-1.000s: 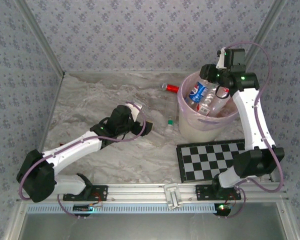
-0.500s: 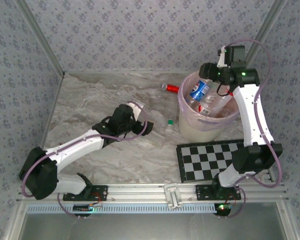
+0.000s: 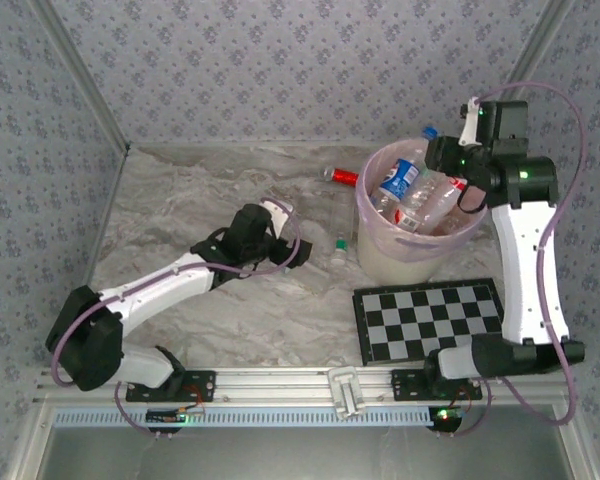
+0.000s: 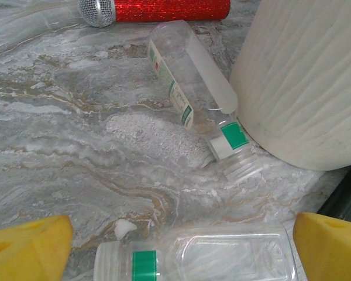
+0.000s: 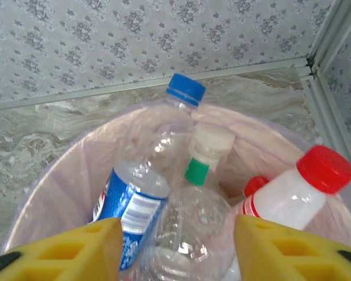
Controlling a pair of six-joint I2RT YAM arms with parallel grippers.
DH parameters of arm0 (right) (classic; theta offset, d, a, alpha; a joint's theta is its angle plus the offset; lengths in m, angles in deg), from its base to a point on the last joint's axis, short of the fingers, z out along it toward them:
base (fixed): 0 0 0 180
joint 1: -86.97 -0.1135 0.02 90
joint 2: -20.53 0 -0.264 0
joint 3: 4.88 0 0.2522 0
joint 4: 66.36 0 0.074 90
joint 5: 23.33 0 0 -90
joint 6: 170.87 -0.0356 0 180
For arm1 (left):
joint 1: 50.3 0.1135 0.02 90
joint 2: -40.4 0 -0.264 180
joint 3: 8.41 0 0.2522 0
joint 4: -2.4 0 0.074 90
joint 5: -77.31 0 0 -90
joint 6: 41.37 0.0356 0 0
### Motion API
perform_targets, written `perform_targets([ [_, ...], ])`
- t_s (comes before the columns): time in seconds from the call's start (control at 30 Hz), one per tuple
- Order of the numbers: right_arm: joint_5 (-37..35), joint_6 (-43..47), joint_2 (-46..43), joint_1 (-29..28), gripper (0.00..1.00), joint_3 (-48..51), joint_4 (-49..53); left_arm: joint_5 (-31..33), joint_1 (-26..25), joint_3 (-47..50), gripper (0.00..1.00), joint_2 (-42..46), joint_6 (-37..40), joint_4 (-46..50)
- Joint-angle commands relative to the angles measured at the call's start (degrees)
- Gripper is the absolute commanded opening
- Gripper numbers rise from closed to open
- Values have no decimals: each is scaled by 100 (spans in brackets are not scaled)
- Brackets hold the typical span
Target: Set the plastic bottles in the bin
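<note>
Left end effector (image 4: 180, 244) hovers wide open over the nearer clear green-banded bottle (image 4: 222, 257) lying on the tabletop (image 4: 76, 134) near the bin (image 4: 304, 76), fingers (image 4: 29, 246) at its ends; turning the wrist to pinch across its body seems wiser.

A shiny red tube (image 3: 342, 175) lies on the marbled table (image 3: 180, 200), well apart from a checkerboard (image 3: 430, 315).

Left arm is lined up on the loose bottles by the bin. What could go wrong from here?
The clear bottle between the open left fingers lies on its side and may roll away as they close. The other bottle lies close to the bin and the red tube; reaching it could nudge either. The blue-capped bottle stands near the rim, so more drops might spill.
</note>
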Motion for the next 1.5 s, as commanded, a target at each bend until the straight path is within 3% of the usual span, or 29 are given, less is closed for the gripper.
perform_targets([
  [0.0, -61, -82, -246, -50, 47, 493, 167, -279, 1, -302, 97, -282, -190, -262],
  [0.23, 247, -221, -472, -28, 40, 1418, -41, -816, -35, -523, 96, -1159, -903, -1000],
  [0.53, 579, -97, -911, 194, 40, 1151, 151, -717, -104, -1279, 94, -2398, -1557, -975],
  [0.77, 860, -221, -1455, 359, 71, 1488, -44, -658, -105, -2261, 92, -3306, -1760, -591],
  [1.17, 1083, -166, -1546, 565, 76, 1796, -144, -908, -111, -2970, 89, -4229, -2123, -416],
  [1.3, 1185, -215, -1601, 595, 77, 1915, -246, -761, -112, -3149, 68, -4402, -2145, -164],
  [1.47, 1264, -236, -1687, 627, 76, 1966, -320, -473, -80, -3307, 54, -4233, -1952, 187],
])
